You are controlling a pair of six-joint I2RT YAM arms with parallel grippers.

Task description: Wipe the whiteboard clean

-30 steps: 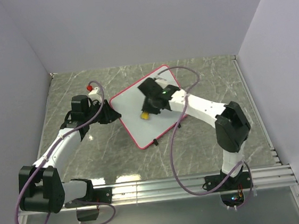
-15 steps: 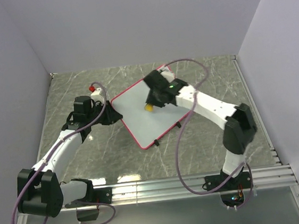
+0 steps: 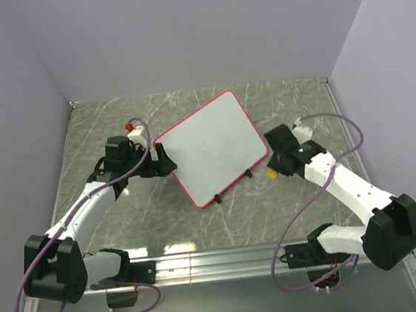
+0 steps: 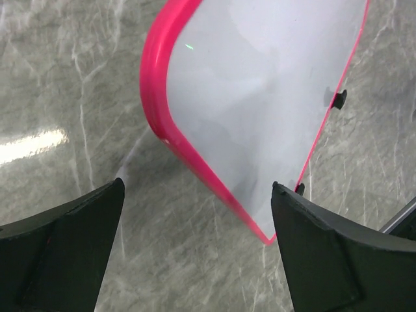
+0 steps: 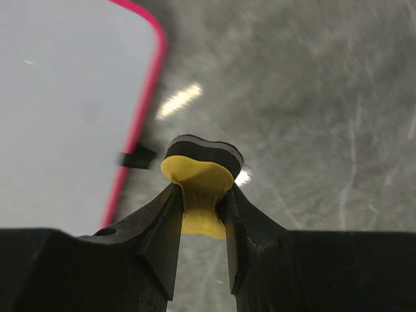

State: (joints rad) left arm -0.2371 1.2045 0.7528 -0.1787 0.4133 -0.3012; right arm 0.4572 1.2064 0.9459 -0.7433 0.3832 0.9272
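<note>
The whiteboard (image 3: 211, 147) stands propped up at a slant on the marble table, white with a pink rim and no marks showing. My left gripper (image 3: 162, 163) sits at its left corner, open wide; in the left wrist view the left gripper (image 4: 197, 185) frames the whiteboard's (image 4: 260, 84) pink edge without touching it. My right gripper (image 3: 275, 167) is off the board's right side, above the table, shut on the yellow eraser (image 3: 271, 172). The right wrist view shows the right gripper (image 5: 201, 188) pinching the eraser's (image 5: 198, 179) waist, black felt facing away, with the whiteboard (image 5: 65, 97) to the left.
Two small black clips (image 3: 218, 199) (image 3: 248, 173) sit on the board's near edge. A metal rail (image 3: 263, 254) runs along the table's front by the arm bases. Purple walls close in the back and both sides. Cables loop over each arm.
My left gripper has opened and let go of the board's left corner. The right arm has carried the eraser off the board, to the right and nearer the front.
</note>
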